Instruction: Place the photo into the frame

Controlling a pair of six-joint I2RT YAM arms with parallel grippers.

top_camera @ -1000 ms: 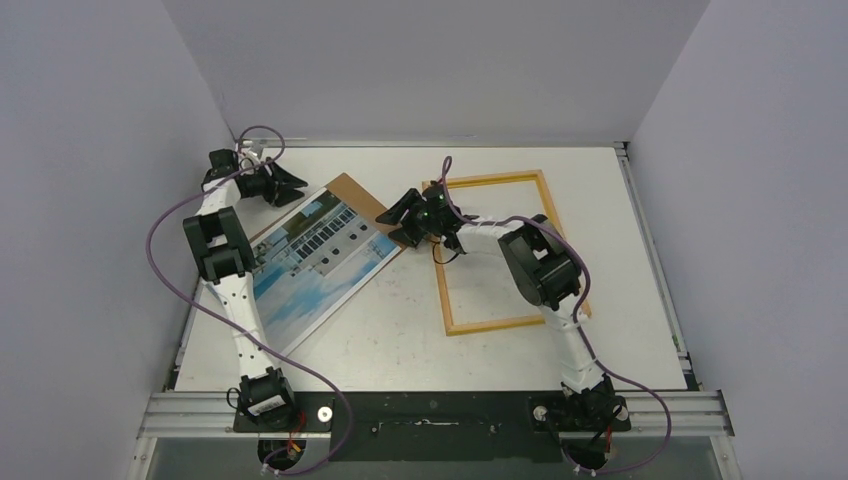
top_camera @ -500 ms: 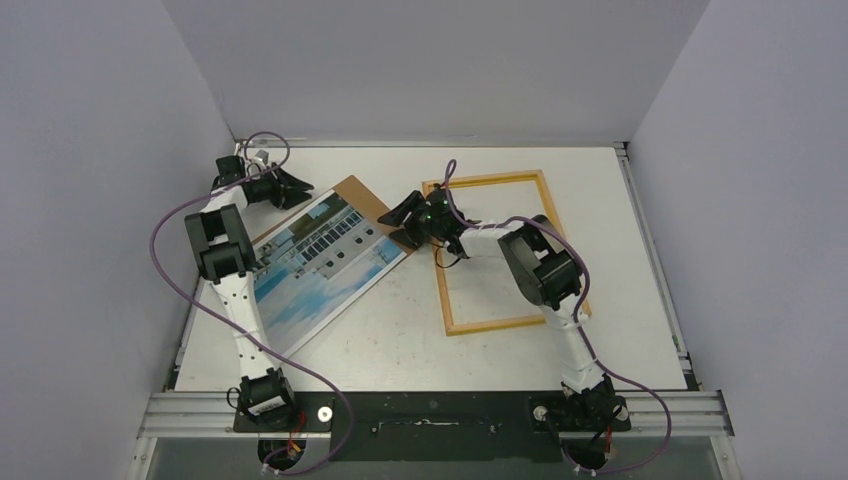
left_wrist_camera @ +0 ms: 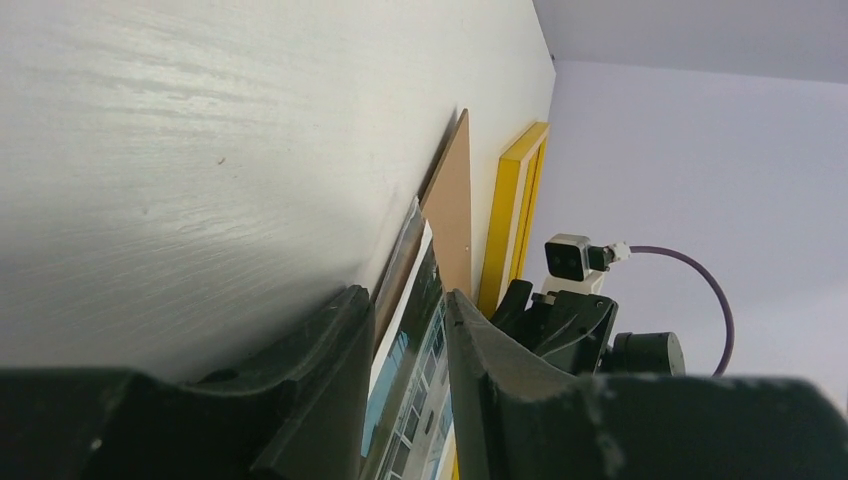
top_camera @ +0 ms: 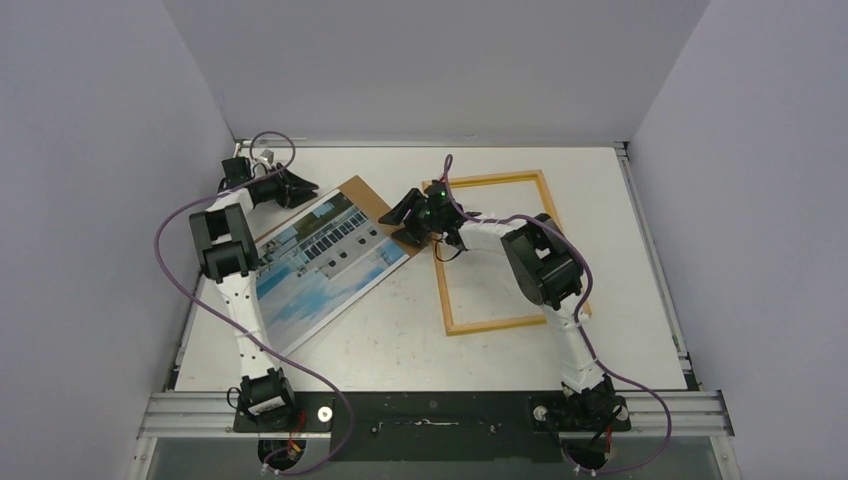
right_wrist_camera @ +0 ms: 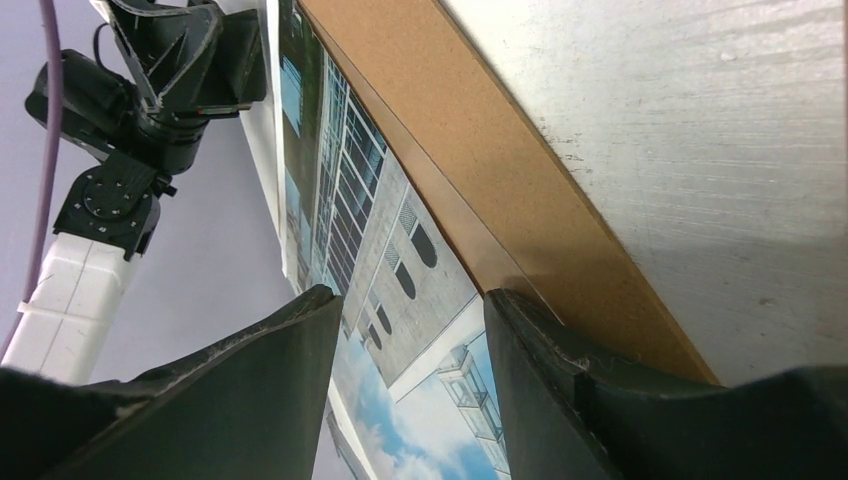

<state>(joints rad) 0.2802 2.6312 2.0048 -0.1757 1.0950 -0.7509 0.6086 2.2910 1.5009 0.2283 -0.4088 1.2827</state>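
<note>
Left of the frame [top_camera: 495,179] on the table [top_camera: 420,340], the photo [top_camera: 325,262] lies kinda diagonal, long axis near-left to far-right, left gripper [top_camera: 303,187] part-open astride its far corner, right gripper [top_camera: 396,222] open and empty at the corner nearest the frame.

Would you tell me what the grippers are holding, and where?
Nothing firmly: the left gripper straddles the photo at its far-left edge, the right gripper its right edge, jaws apart.

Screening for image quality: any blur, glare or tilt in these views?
Top external: even light, sharp, faint shadows. Left wrist: tilted, table washed bright, left end effector dark and soft. Right wrist: photo crisp, right end effector blurry.
</note>
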